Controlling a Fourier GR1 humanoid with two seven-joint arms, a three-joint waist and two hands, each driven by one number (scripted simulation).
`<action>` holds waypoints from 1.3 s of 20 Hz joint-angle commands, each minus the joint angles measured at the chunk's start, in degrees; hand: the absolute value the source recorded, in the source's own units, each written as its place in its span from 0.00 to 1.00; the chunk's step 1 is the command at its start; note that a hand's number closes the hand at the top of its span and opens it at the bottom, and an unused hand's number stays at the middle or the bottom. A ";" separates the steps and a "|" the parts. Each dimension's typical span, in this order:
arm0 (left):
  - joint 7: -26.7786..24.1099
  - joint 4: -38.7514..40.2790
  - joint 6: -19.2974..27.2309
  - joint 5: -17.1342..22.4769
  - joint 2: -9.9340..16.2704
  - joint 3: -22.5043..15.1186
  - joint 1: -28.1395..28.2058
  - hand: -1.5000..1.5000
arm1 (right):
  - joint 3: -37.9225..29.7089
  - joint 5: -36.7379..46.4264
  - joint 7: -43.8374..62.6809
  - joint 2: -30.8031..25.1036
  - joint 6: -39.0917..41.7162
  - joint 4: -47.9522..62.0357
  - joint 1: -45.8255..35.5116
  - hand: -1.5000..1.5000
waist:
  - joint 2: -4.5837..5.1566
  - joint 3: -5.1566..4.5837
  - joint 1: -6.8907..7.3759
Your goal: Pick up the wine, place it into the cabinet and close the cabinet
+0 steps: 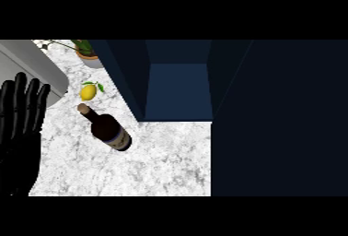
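A dark wine bottle [108,129] is standing on the marbled white tabletop [156,166], seen from steeply above, its corked neck pointing up and left. Nothing is holding it. The left hand [20,124] is resting at the left edge, fingers straight and open, gripping nothing. The right hand is not showing anywhere.

The task appears to be at its very start: the bottle is not yet picked up. The next move calls for a hand to come over the bottle and curl round its body.

The dark blue cabinet [176,87] is sitting just right of the bottle, with its opening facing the viewer and a door [279,115] swung out, covering the right side. A lemon [88,91] is lying just beyond the bottle's neck, and a potted plant [85,50] is standing farther back; neither is blocking the path to the cabinet.
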 commanded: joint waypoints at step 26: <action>38.06 -12.22 0.41 28.74 7.71 6.01 -15.44 0.00 | 22.77 2.20 30.74 1.68 -1.90 -31.53 10.84 0.00 | 0.70 0.61 0.55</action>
